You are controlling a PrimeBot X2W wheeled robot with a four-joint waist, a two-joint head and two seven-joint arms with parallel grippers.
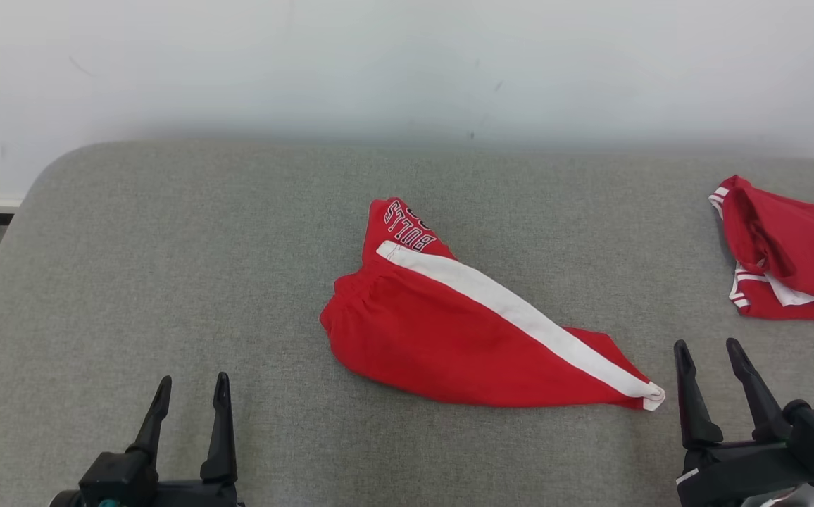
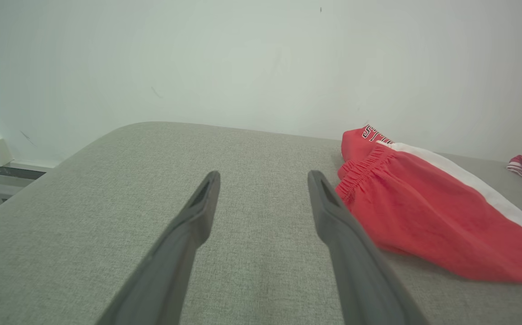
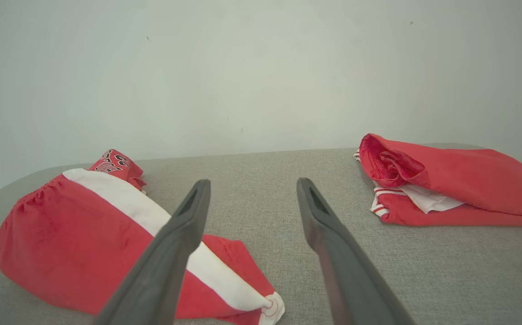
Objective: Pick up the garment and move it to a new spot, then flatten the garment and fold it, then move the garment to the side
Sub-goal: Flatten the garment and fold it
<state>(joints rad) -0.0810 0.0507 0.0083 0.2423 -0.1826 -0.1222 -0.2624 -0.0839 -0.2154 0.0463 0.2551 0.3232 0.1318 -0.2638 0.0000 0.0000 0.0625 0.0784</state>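
The garment (image 1: 449,331) is a pair of red shorts with a white side stripe and "BULLS" lettering, lying bunched in a rough triangle at the middle of the grey padded surface (image 1: 167,232). My left gripper (image 1: 192,387) stands open at the lower left, apart from the cloth, with nothing between its fingers. In the left wrist view the garment (image 2: 423,216) lies just right of that open left gripper (image 2: 263,178). My right gripper (image 1: 708,352) is open at the lower right, just right of the garment's narrow end. In the right wrist view the garment (image 3: 71,243) lies left of the open right gripper (image 3: 249,187).
A second red garment (image 1: 794,253) with white trim lies folded at the right edge of the surface, also seen as the second red garment (image 3: 446,185) in the right wrist view. A pale wall (image 1: 407,63) backs the surface. The surface's rounded left corner (image 1: 48,169) drops off.
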